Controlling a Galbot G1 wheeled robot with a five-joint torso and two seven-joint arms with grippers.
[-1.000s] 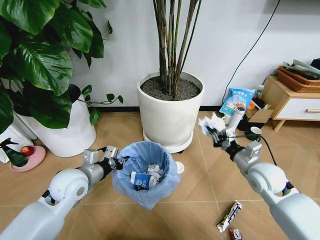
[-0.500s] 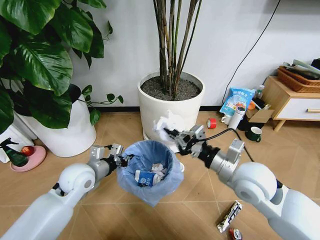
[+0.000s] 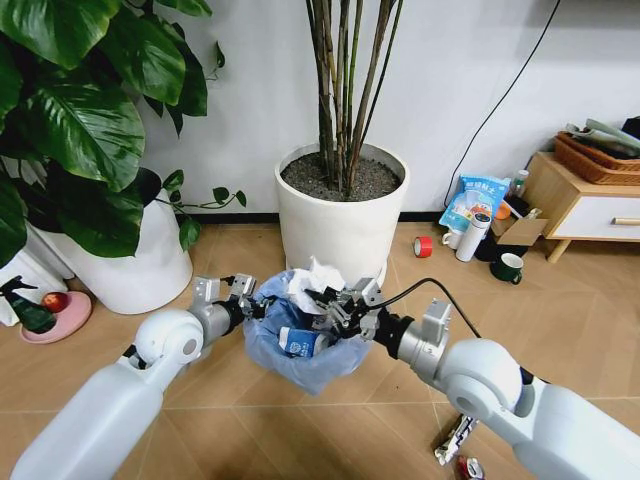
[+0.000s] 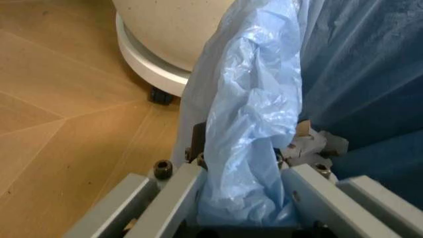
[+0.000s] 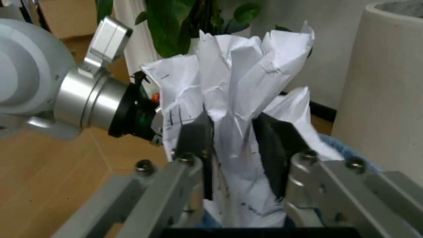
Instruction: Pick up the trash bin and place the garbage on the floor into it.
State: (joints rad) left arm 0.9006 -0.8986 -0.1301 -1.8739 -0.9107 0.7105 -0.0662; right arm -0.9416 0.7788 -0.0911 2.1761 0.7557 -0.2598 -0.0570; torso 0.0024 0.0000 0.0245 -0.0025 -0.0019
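the trash bin [image 3: 300, 345], lined with a light blue bag [image 4: 254, 124], hung off the floor [image 3: 400, 390] in front of the big white plant pot [image 3: 343, 225]. the left gripper [image 3: 243, 301] was clamped on the bin's near rim, and the left wrist view showed its two fingers [image 4: 178, 186] pressed against a bunched fold of the bag. the right gripper [image 3: 325, 300] reached across over the bin's opening, pinching a crumpled white paper wad [image 5: 231, 119] between its dark pads [image 5: 197, 144]; the wad stood just above the bag's rim, beside the left arm's wrist. inside the bin lay a blue-and-white cup [image 3: 300, 343]. on the floor at the robot's right, near its right arm, a long silvery wrapper [image 3: 453, 437] and a small red wrapper [image 3: 470, 468] lay close together. farther back by the wall sat a red tape roll [image 3: 424, 246], a dark green mug [image 3: 509, 267] and a blue-and-white pouch [image 3: 473, 200] beside a low wooden cabinet [image 3: 580, 205]. a leafy plant [image 3: 80, 100] in another white pot [image 3: 140, 262] stood at the left.
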